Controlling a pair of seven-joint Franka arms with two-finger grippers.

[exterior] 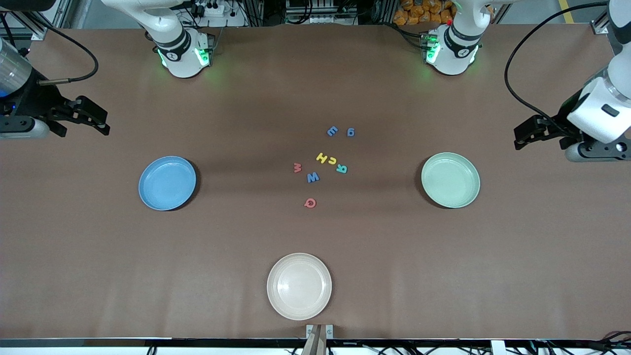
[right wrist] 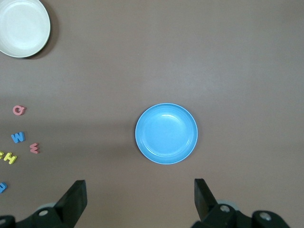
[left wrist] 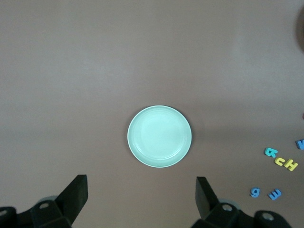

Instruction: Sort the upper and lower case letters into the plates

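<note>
The left hand hangs high over the tabletop at the left arm's end, fingers spread wide apart and holding nothing; the mint green plate lies beneath it, empty. The right hand waits likewise (fingers just as wide, nothing between them) over the right arm's end, above the blue plate, also empty. Between the two plates the letters lie loose on the tabletop, none in any plate: blue, yellow, teal and red pieces. A cream plate, empty too, sits nearer the front camera than the letters.
</note>
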